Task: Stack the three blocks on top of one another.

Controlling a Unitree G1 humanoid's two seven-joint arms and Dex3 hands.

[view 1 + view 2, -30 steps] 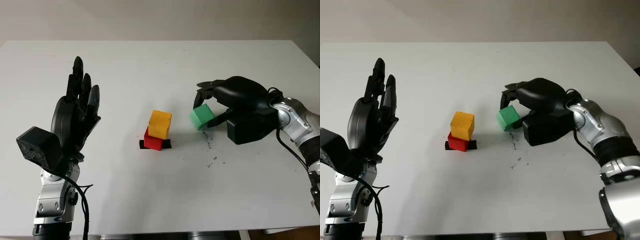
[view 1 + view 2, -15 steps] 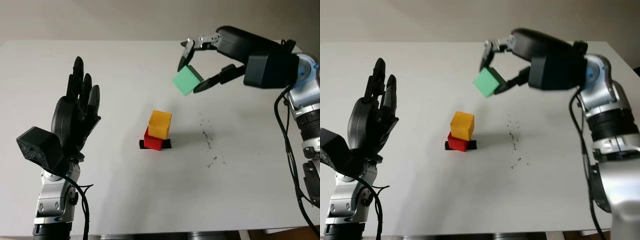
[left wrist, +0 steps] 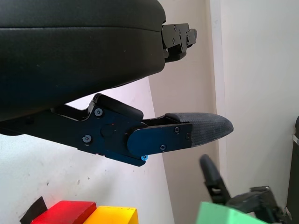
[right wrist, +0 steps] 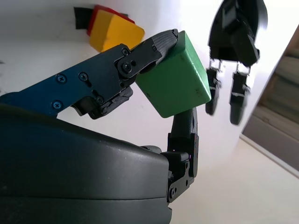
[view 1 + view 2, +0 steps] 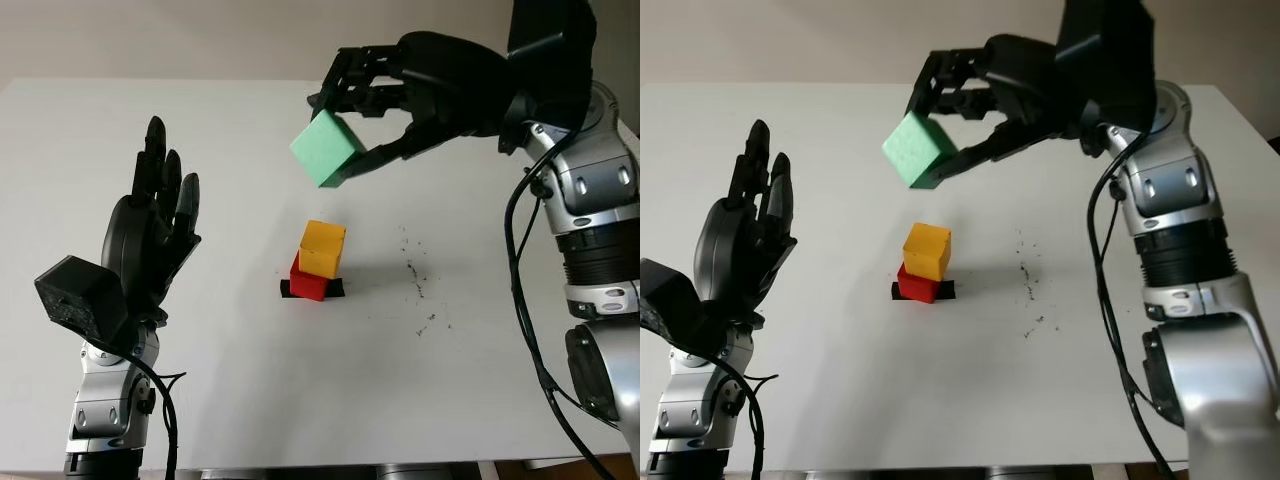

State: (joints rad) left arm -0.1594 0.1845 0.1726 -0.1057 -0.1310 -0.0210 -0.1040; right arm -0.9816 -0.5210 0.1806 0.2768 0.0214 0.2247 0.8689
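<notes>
My right hand [image 5: 375, 95] had the green block [image 5: 327, 149] pinched between fingertips, held in the air, tilted, above and slightly behind the yellow block [image 5: 322, 248], which sat on the red block [image 5: 308, 282] mid-table [image 5: 300, 400]. Left hand [image 5: 150, 235] was open, raised at left.

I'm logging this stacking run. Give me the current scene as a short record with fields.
green block: held in the air, above the stack
right hand: shut on the green block
yellow block: on top of the red block
left hand: open, raised at the table's left side
stack so far: two blocks
</notes>
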